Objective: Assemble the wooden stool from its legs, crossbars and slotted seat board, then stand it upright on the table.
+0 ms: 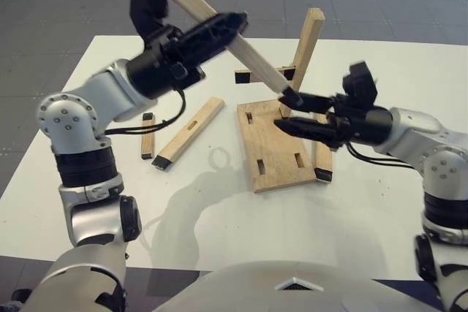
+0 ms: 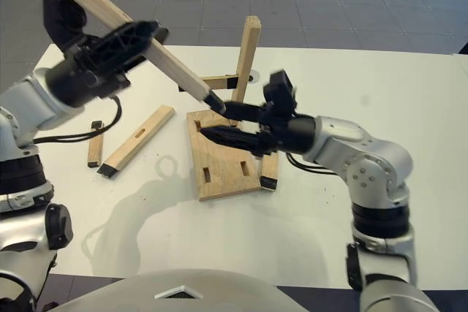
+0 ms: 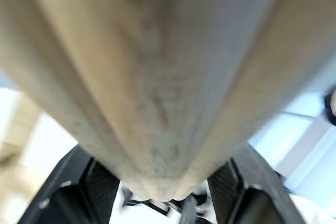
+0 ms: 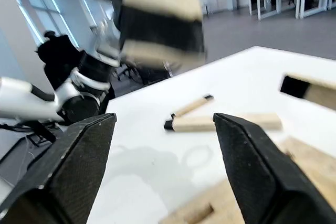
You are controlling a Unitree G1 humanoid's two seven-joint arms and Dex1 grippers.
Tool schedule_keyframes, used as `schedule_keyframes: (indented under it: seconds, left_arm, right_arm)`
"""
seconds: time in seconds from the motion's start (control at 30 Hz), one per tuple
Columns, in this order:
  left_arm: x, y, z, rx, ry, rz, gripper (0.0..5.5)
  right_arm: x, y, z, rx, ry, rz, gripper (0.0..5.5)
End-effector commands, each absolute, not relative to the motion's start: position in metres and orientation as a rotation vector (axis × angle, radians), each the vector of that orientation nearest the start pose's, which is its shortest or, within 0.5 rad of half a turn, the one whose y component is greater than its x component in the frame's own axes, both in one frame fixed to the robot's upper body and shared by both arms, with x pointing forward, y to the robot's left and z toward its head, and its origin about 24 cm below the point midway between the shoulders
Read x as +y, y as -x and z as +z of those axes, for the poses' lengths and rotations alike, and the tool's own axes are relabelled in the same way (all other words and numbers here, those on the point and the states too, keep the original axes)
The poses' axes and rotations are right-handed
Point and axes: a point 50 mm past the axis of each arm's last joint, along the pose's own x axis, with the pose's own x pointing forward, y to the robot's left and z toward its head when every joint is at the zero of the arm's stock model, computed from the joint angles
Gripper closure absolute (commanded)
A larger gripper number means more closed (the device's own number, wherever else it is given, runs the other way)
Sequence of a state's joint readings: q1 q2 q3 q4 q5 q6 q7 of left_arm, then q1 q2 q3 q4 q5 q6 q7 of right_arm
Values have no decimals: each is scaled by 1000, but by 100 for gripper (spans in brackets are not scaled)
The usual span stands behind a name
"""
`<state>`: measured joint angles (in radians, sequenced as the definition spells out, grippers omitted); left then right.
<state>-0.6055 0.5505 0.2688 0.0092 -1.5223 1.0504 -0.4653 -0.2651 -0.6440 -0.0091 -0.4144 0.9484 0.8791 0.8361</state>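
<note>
My left gripper [image 1: 219, 27] is shut on a long wooden leg [image 1: 252, 56] that slants down over the table. In the left wrist view the leg [image 3: 157, 77] sits between the dark fingers [image 3: 94, 187]. Its black-banded lower end [image 4: 160, 24] hangs high above the slotted seat board [image 1: 274, 147], which lies flat. My right gripper [image 1: 289, 111] is open over the board, right at that end. Another leg [image 1: 307, 42] stands upright at the board's far edge with a crossbar [image 1: 256, 74] sticking out toward the left.
A slotted leg [image 1: 189, 131] and a short crossbar [image 1: 148, 135] lie on the white table [image 1: 219, 210] left of the board. One more black-tipped piece [image 1: 322, 162] lies along the board's right edge, under my right arm. Bare table spreads in front.
</note>
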Motion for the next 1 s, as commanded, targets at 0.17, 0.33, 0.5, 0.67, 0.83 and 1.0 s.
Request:
schedule_keyframes:
  seconds: [0.17,0.33,0.5,0.67,0.83,1.0]
  left_arm:
    - [205,-297,221,71,422,-1104,344]
    - [206,-299,196,128,314,-1059,344]
    - [215,-296,183,163,242,-1035,344]
    - [220,-293,176,174,236,-1013,344]
    - [217,-292,174,170,259,-1009,344]
    - [214,-289,170,179,279,-1015,344]
  right_arm:
    - [-182,-243,105,462,415,1103,209]
    - [-166,-264,76,451,739,1040,209]
    - [-154,-264,69,429,827,1110,209]
    - [-156,-253,75,398,961,1206,209]
    - [-148,-253,90,302,962,1199,209]
    - [-148,-252,105,247,944,1148,209]
